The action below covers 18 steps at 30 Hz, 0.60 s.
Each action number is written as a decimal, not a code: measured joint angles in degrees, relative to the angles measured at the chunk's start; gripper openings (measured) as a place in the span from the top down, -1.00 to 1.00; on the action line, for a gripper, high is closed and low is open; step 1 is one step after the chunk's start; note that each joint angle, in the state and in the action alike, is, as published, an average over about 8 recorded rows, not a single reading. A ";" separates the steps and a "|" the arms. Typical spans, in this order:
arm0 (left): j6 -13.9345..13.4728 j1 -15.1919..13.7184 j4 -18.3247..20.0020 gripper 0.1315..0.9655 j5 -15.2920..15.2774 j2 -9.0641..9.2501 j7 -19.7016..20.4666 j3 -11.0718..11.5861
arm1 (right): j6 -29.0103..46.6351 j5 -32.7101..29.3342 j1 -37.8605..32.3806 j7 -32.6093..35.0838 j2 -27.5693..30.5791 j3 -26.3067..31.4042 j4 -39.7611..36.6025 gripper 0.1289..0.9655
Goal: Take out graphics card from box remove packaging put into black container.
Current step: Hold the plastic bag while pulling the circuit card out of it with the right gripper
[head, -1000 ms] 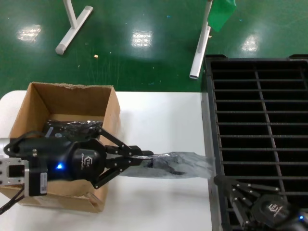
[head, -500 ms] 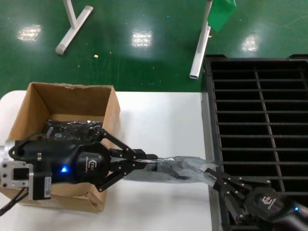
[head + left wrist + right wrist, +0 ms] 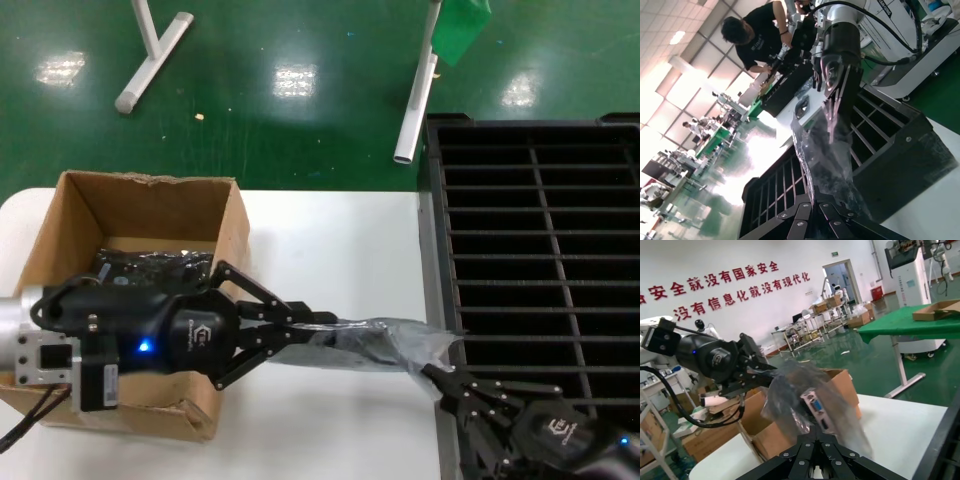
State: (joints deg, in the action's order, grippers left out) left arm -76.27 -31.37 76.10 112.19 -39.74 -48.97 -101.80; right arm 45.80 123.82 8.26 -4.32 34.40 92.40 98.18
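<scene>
The silver-grey packaging (image 3: 390, 343) hangs stretched above the white table between both grippers, with the dark graphics card (image 3: 352, 345) still inside. My left gripper (image 3: 322, 323) is shut on its left end, beside the brown box (image 3: 235, 240). My right gripper (image 3: 434, 376) is shut on its right end, at the near left corner of the black container (image 3: 540, 250). In the right wrist view the card's connector plate (image 3: 815, 407) shows through the bag above my right gripper (image 3: 816, 434). The left wrist view shows my left gripper (image 3: 816, 204) clamping the bag (image 3: 827, 145).
Another crinkly bag (image 3: 150, 265) lies in the bottom of the box. The white table (image 3: 330, 240) runs between the box and the container. White frame legs (image 3: 415, 105) stand on the green floor behind.
My right gripper came up from the container's near corner and shut on the bag's right end. My left gripper moved slightly right, and the bag now hangs between both.
</scene>
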 joint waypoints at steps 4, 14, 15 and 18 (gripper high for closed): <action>0.20 -0.14 0.09 0.97 -0.08 0.62 -0.43 -0.16 | 0.16 -0.13 -0.16 -0.59 0.46 0.71 0.57 0.96; 0.62 0.99 1.44 0.97 0.10 0.63 1.26 -0.35 | 1.14 -0.80 -2.76 -0.12 0.39 2.67 0.12 0.96; 0.60 1.20 1.62 0.97 0.19 0.47 1.51 -0.31 | 1.19 -0.92 -3.20 0.05 0.29 2.86 -0.10 0.96; 0.41 1.79 2.02 0.97 0.44 -0.12 2.02 -0.07 | 1.33 -1.21 -4.37 0.46 0.15 3.25 -0.76 0.96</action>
State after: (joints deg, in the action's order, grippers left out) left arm -75.86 -29.58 78.11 112.63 -39.86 -46.95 -101.86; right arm 47.13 122.61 3.89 -3.85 34.55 95.64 97.42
